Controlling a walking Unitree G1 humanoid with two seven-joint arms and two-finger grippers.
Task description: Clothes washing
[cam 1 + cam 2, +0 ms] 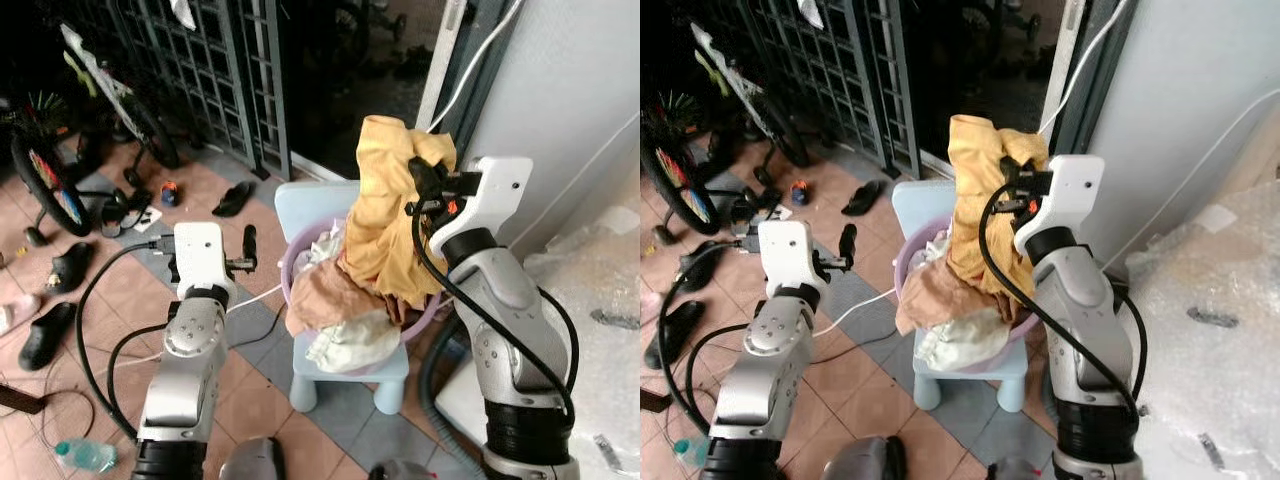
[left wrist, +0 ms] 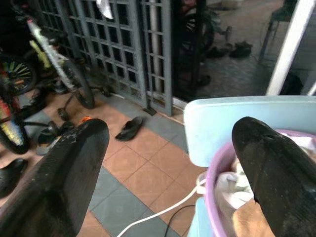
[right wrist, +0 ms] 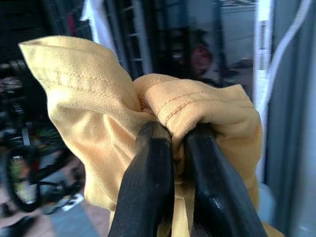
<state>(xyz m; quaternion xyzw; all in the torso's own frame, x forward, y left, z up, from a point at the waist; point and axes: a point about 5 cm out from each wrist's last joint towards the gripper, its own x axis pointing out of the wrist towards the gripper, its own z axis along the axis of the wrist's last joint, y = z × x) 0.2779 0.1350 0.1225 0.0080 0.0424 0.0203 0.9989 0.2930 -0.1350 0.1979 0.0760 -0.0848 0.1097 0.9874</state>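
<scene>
Looking down from the left eye view: right gripper (image 1: 425, 185) raised above the purple basin (image 1: 428, 318), fingers pinched on a yellow garment (image 1: 382, 225) that hangs from them down into the basin. Basin sits on a light blue plastic chair (image 1: 345, 372) and holds a tan cloth (image 1: 325, 297) and a white cloth (image 1: 350, 340), both spilling over the front rim. Left gripper (image 1: 249, 246) hovers just beside the basin's left side, holding nothing. Sandals (image 1: 233, 198) and a bicycle (image 1: 110, 95) lie on the tiled floor by a metal gate (image 1: 215, 70).

Right eye view: same layout, yellow garment draped against the right arm's wrist; bubble wrap (image 1: 1215, 290) on the right.

Left wrist view: the two black fingers (image 2: 64, 173) spread wide apart, nothing between them; chair back and basin rim just ahead.

Right wrist view: fingers (image 3: 148, 187) pressed together on a bunched fold of the yellow garment; background blurred, probably the gate.
</scene>
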